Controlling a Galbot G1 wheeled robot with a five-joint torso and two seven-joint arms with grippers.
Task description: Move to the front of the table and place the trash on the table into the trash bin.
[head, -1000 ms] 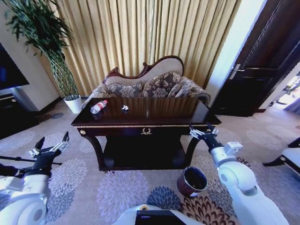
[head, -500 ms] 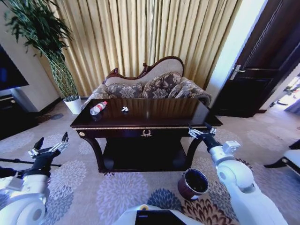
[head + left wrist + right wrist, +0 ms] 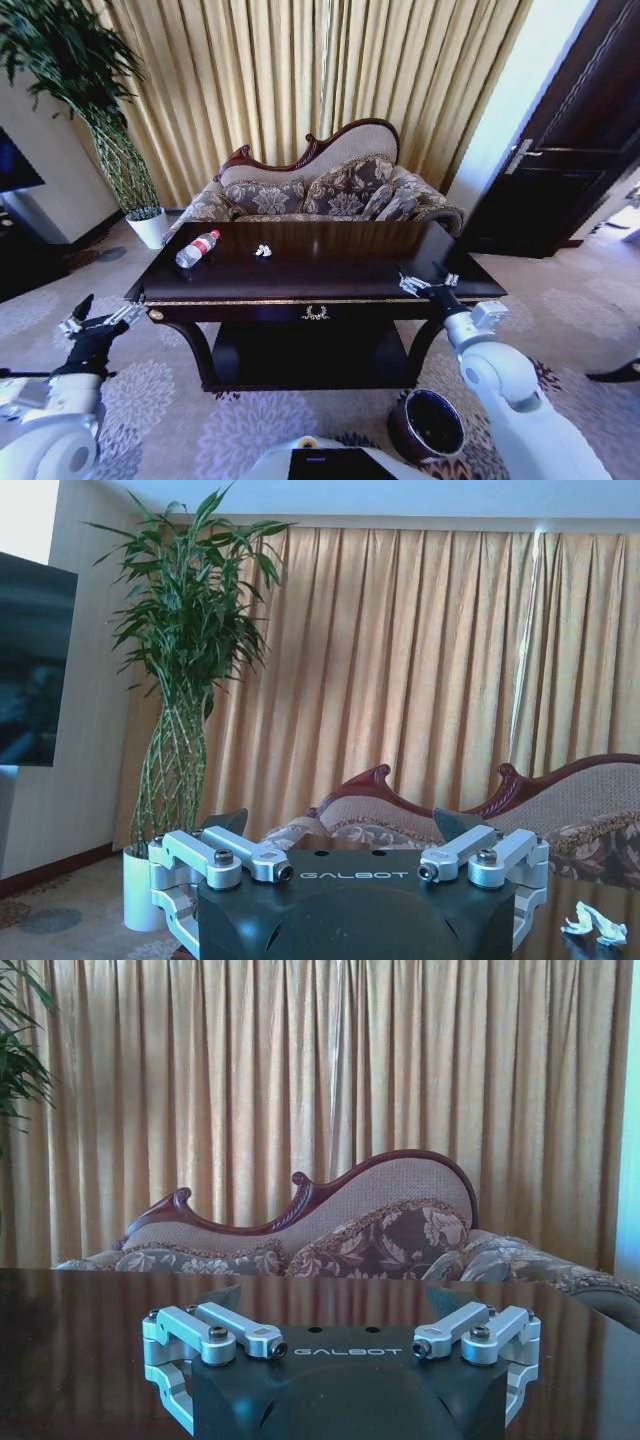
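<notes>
Large dark-wood table (image 3: 330, 262): glossy, mirror-smooth top, gold metallic edge trim. Clear plastic bottle with red cap (image 3: 196, 249): shiny. White crumpled paper scrap (image 3: 263, 251): matt. Round reddish-brown bin (image 3: 428, 427): glossy rim. Patterned carpet (image 3: 250, 425): soft, matt pile.

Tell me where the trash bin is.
In the head view, the trash bin stands on the carpet at the table's front right leg, beneath the right arm.

Dark glossy table (image 3: 330, 262), gold trim; red-capped clear bottle (image 3: 196, 249); reddish-brown bin (image 3: 428, 426).
</notes>
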